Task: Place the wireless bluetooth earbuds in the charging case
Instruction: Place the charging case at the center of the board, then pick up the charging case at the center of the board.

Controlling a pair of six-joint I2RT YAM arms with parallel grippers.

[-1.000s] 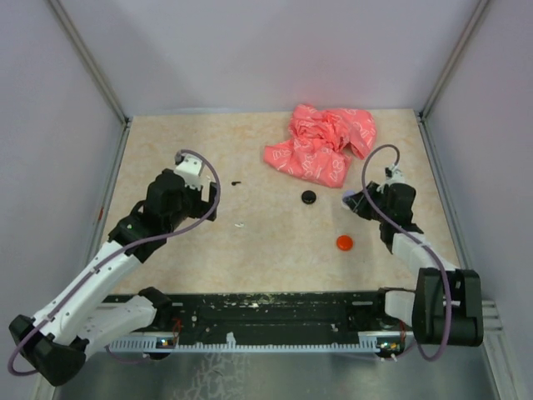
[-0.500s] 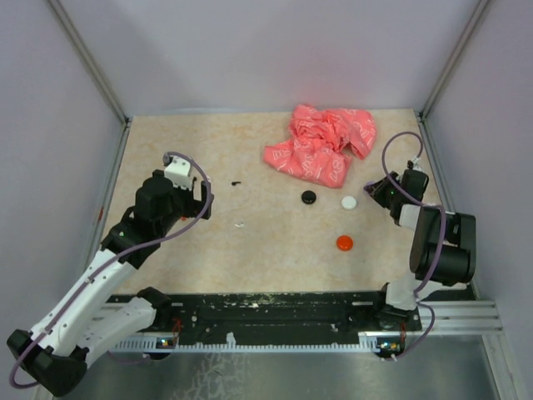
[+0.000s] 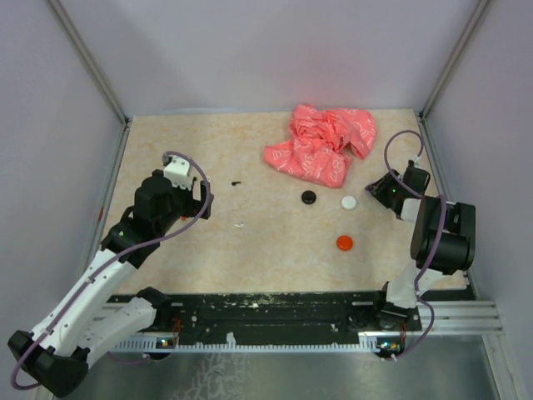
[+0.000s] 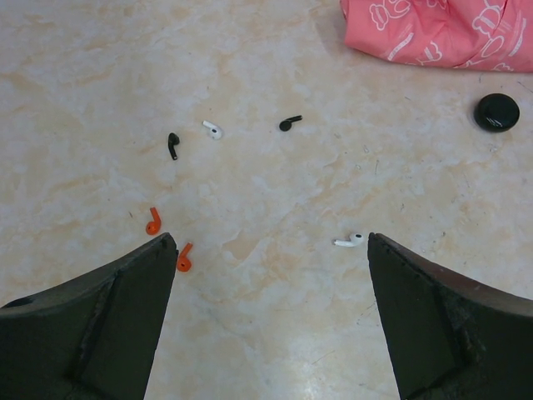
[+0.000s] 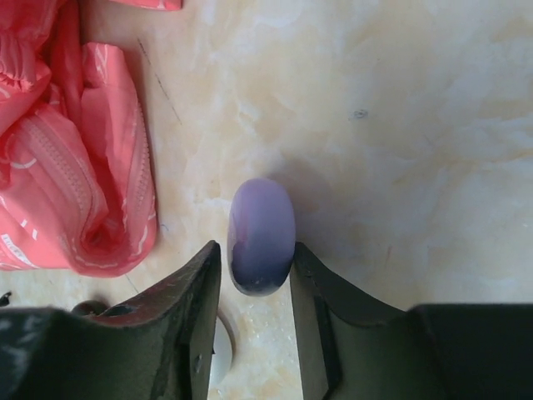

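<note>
Nothing is loaded yet: earbuds (image 4: 290, 123) lie scattered on the worktop (image 4: 250, 317) near the wide left pincer (image 4: 271, 240); the narrow right pincer (image 5: 256, 247) seemingly pinches a pale purple case (image 5: 261, 225).

Six earbuds lie loose on the pale marbled surface (image 4: 275, 192). The first black earbud (image 4: 173, 145) has its stem pointing toward the near side, with a small white earbud (image 4: 212, 130) just beside it. A second black earbud (image 4: 290, 123) lies farther right, stem slanted. The lone white earbud (image 4: 351, 241) lies apart from these, stem pointing left. The upper orange earbud (image 4: 153, 222) and lower orange earbud (image 4: 184, 258) lie near each other. A smooth pale purple oval piece (image 5: 261, 237) stands on edge, close between the right fingers (image 5: 191, 325); whether they grip it cannot be told.
</note>
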